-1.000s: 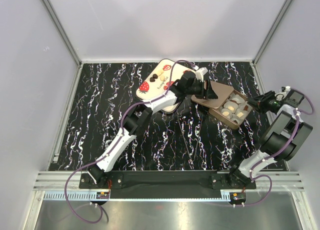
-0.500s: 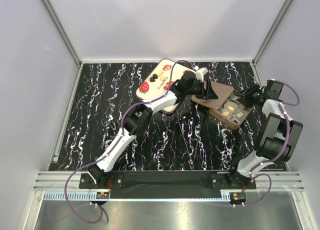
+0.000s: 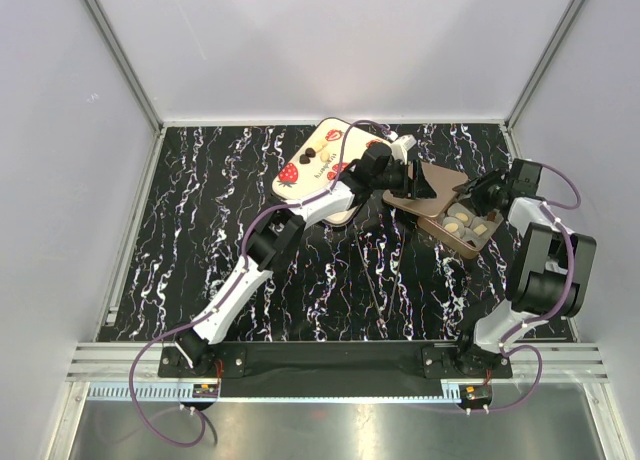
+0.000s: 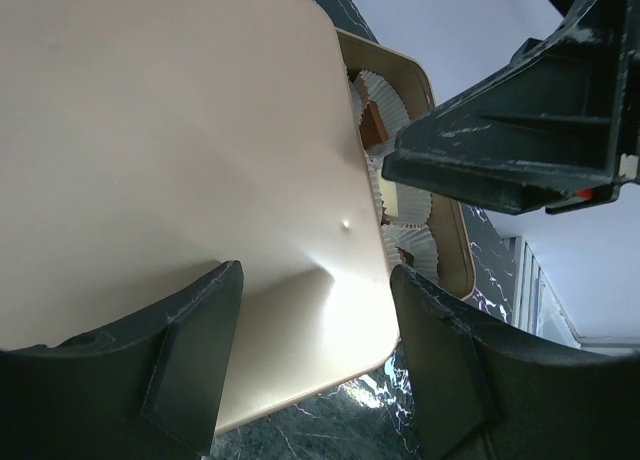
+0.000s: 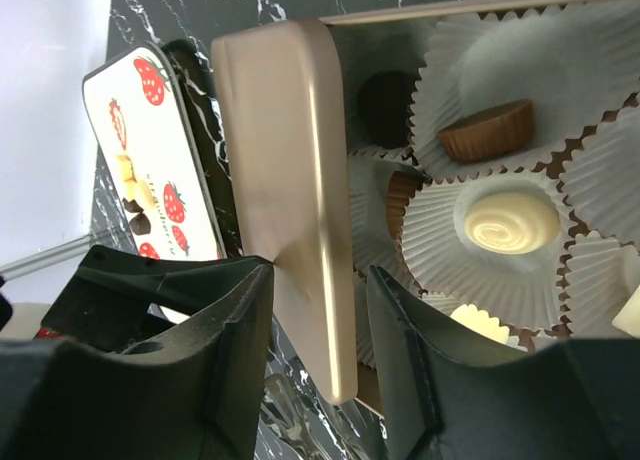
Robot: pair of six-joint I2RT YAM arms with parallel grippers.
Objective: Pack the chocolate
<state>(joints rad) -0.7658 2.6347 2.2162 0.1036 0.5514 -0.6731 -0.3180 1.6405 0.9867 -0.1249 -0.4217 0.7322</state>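
A tan lid [image 5: 285, 170] lies slightly tilted, partly over the brown box [image 3: 464, 248]. My left gripper [image 3: 410, 184] is open, with its fingertips [image 4: 215, 310] against the lid's face [image 4: 180, 150]. My right gripper [image 5: 318, 280] is open and straddles the lid's near edge, with a gap at its right finger. In the box, chocolate sits in white paper cups: a brown one [image 5: 487, 130], a cream swirl [image 5: 505, 223] and a dark one [image 5: 385, 105]. More small dark chocolate [image 3: 310, 155] lies on the cream strawberry tray [image 3: 300, 183].
The cream tray [image 5: 150, 150] lies just left of the box on the black marbled table [image 3: 200, 210]. The left arm stretches diagonally across the middle. Grey walls close the back and both sides; the right wall is near the right arm.
My right gripper has swung in from the far right to the box and has opened wider around the lid's edge. The left arm and the lid have stayed put.
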